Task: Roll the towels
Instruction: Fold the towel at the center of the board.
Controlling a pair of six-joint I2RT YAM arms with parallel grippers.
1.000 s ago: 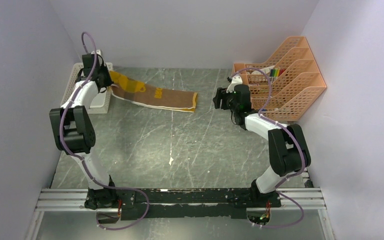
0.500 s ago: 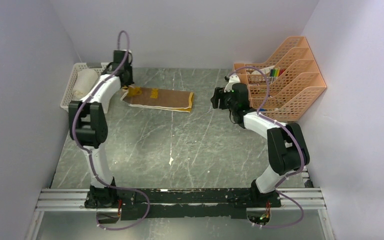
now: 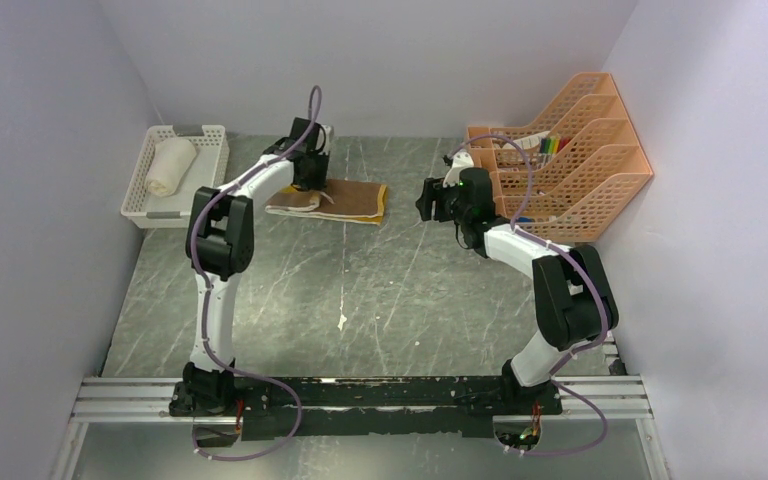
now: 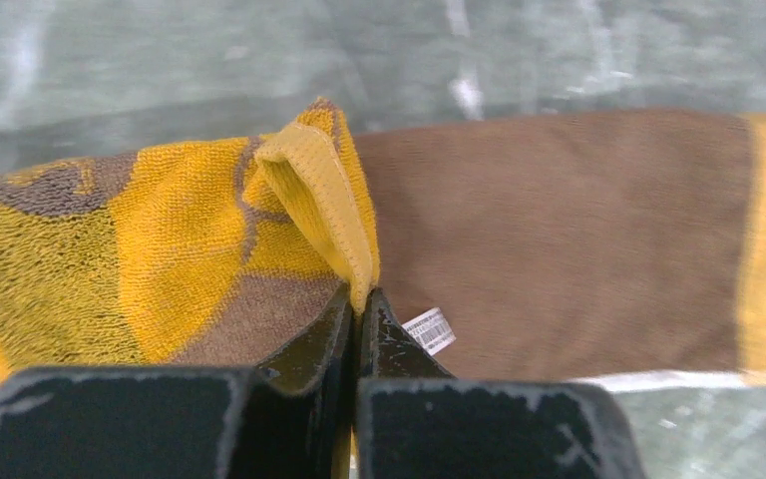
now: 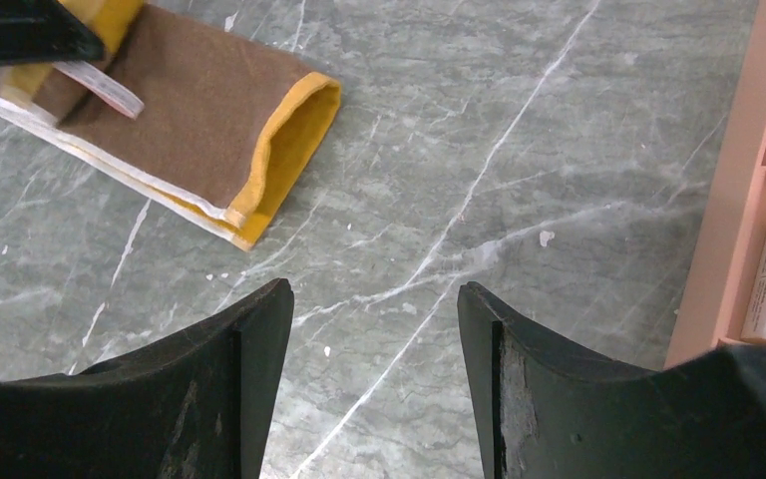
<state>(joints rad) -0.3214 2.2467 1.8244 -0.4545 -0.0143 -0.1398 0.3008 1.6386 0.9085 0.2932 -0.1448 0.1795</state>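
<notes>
The brown towel (image 3: 352,201) lies flat in the upper middle of the overhead frame, with its long axis running left to right and its left end folded over to show mustard-yellow. The left gripper (image 4: 357,324) is pinched tight on that folded edge. The right gripper (image 5: 374,329) hangs with its jaws spread wide, holding nothing. The cream towel (image 3: 170,165) lies in the white basket (image 3: 150,212) at upper left.

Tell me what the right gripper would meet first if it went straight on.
Probably the bare table top: the right gripper, jaws open, aims at it. The brown towel lies beside that line, though depth is unclear.
</notes>
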